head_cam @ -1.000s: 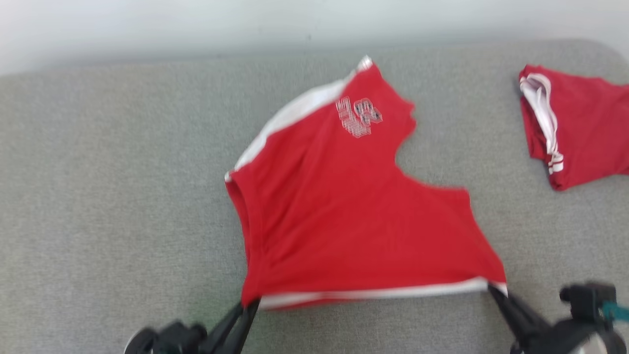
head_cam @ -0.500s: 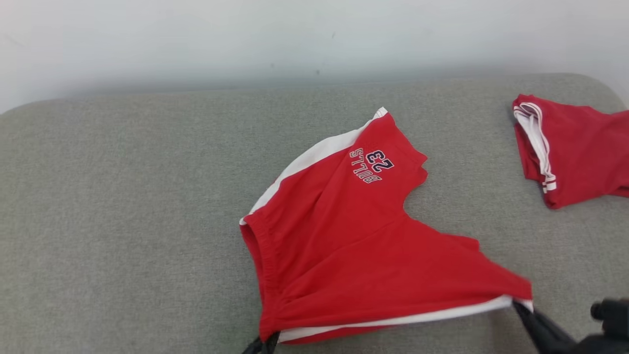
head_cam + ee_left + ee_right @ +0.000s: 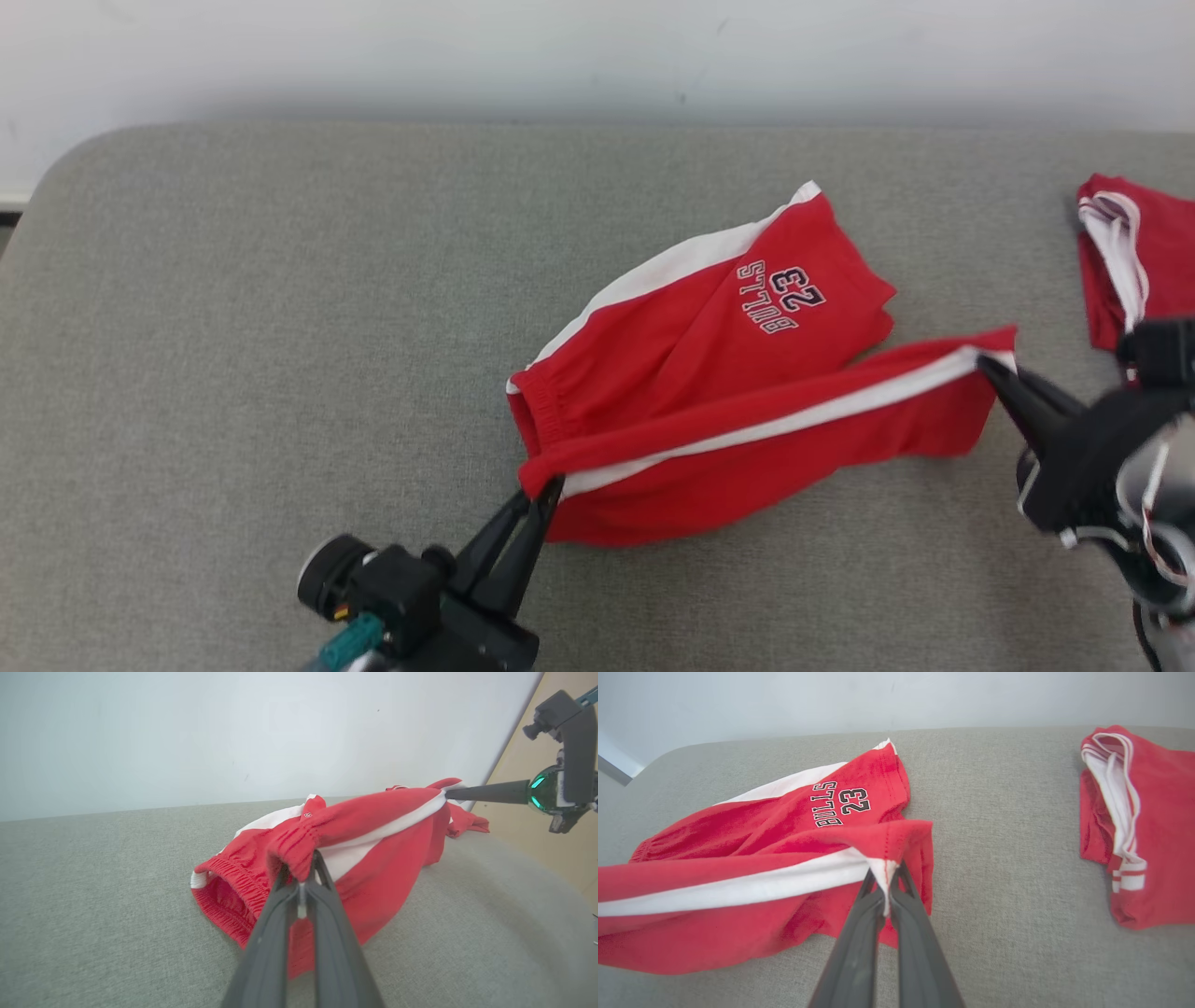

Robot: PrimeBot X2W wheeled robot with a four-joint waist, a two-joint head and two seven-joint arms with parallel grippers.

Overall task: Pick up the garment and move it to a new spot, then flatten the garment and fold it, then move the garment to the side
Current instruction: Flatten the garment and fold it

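- Shorts [image 3: 709, 373], red with white stripe: front edge lifted, rest lying on grey cushion [image 3: 233, 373].
- Left gripper [image 3: 549, 487] clamped on waistband corner, right gripper [image 3: 986, 363] pinching the hem corner.
- Second red garment [image 3: 1158, 247] close beyond right gripper.

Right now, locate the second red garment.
The second garment lies far right in the head view on the cushion, behind the right gripper, apart from the shorts.

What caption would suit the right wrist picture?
Right claw pinches the white-striped corner of red Bulls shorts on a grey fabric surface.
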